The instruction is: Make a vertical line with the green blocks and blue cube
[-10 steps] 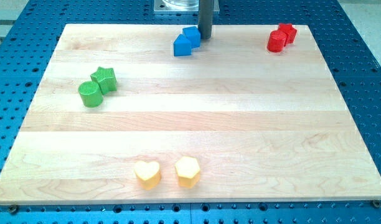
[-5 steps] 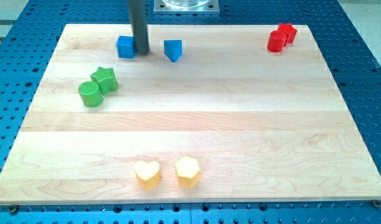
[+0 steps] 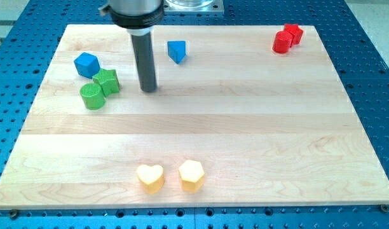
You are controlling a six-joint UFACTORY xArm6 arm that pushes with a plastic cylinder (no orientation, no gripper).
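The blue cube (image 3: 86, 64) lies at the view's upper left, just above and left of the green star (image 3: 107, 81). The green cylinder (image 3: 91, 96) touches the star at its lower left. The three sit in a tight cluster. My tip (image 3: 148, 89) rests on the board to the right of the green star, a clear gap away, touching no block. The dark rod rises from it toward the view's top.
A blue triangular block (image 3: 176, 51) lies at the top centre. Two red blocks (image 3: 287, 37) sit at the top right corner. A yellow heart (image 3: 150, 178) and a yellow hexagon (image 3: 191, 175) lie near the bottom edge of the wooden board (image 3: 245, 127).
The blue cube has been pushed left and down from the top centre to beside the green star. My tip has since moved down and right, away from it.
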